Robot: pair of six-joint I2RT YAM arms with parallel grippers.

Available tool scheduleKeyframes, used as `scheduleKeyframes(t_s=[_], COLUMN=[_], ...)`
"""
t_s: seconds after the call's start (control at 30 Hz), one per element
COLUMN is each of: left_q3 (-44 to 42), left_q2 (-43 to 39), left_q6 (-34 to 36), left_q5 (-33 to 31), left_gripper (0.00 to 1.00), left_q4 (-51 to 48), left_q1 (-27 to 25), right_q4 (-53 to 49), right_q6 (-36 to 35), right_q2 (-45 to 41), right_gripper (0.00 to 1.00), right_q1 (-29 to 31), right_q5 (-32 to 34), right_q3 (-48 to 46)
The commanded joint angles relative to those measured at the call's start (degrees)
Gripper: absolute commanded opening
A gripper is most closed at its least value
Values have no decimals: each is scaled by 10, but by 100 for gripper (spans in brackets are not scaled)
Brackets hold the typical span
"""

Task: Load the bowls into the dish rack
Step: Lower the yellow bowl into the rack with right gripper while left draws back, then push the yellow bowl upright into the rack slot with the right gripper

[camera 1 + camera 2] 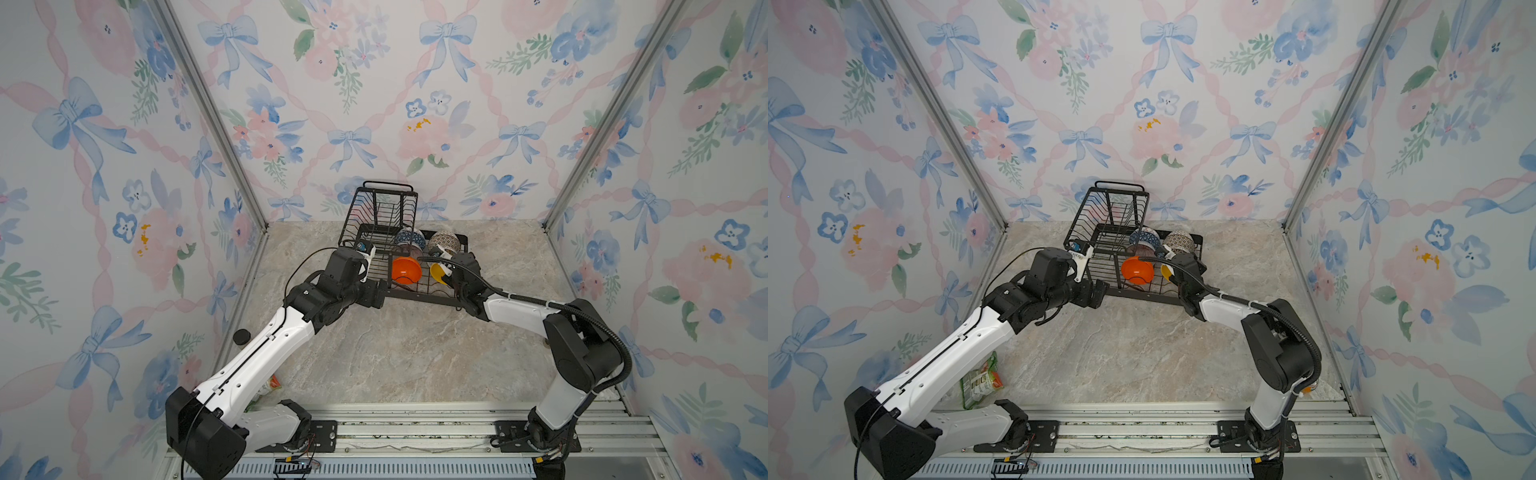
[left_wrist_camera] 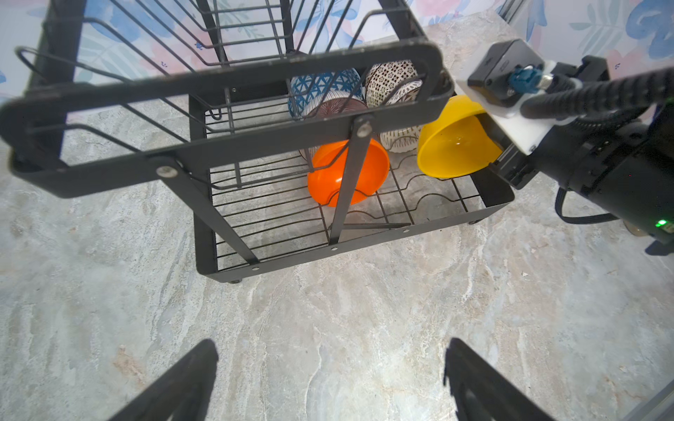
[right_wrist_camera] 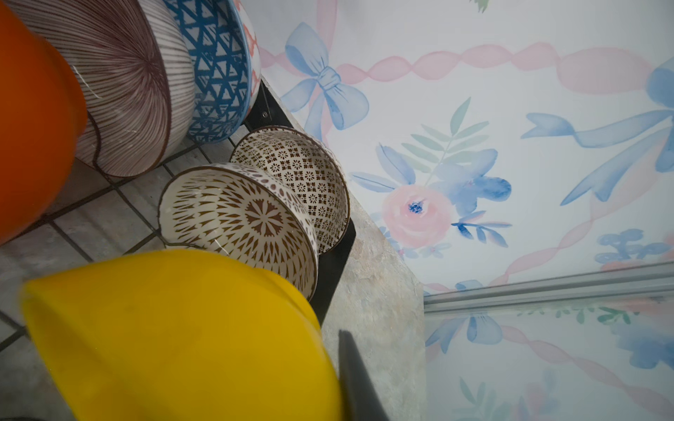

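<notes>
The left gripper (image 2: 328, 386) is wide open. Its two fingers (image 2: 178, 386) stand far apart and hold nothing. Only the bare table (image 2: 364, 310) shows between them. The rack (image 2: 219, 120) is in front of them, and the fingers do not touch it.

The right gripper (image 2: 496, 145) is pinched tight on the rim of the yellow bowl (image 2: 452, 145). In the right wrist view one dark finger (image 3: 353, 375) lies against the outside of this bowl. The other finger is hidden.

The yellow bowl is tipped on its side. It is at the right end of the low part of the rack, as both top views show. It is just beside a brown bowl (image 3: 248, 218). I cannot tell if it rests on the wires.

The other bowls stand on edge in the low part of the rack. The orange bowl (image 2: 326, 182) is in front, near the middle. Behind it is the pink bowl (image 3: 127, 91), and behind that the blue bowl (image 3: 219, 73). They sit close together. A second brown bowl (image 3: 310, 171) stands right behind the first one.
</notes>
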Motion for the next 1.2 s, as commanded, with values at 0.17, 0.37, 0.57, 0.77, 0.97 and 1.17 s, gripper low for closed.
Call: scheduleKeyframes(t_s=[0.17, 0.37, 0.57, 0.77, 0.97, 1.17], left_q3=[25, 26, 24, 21, 20, 18], left_q2=[9, 6, 5, 4, 2, 0], left_q6=[26, 27, 27, 25, 24, 24], left_q5=[11, 11, 11, 15, 16, 15], left_gripper=[98, 98, 98, 98, 98, 98], left_q4=[-31, -33, -33, -33, -33, -33], left_q1=[15, 16, 16, 16, 17, 16], right_q4=[200, 237, 237, 207, 161, 106], right_q6=[-89, -119, -121, -108, -94, -75], right_q2=[54, 81, 88, 92, 91, 84], right_gripper=[0, 0, 0, 0, 0, 0], right_q1=[-5, -9, -17, -23, -22, -19], right_q5=[16, -2, -33, -65, -78, -87], right_q3=[-24, -29, -41, -46, -39, -28])
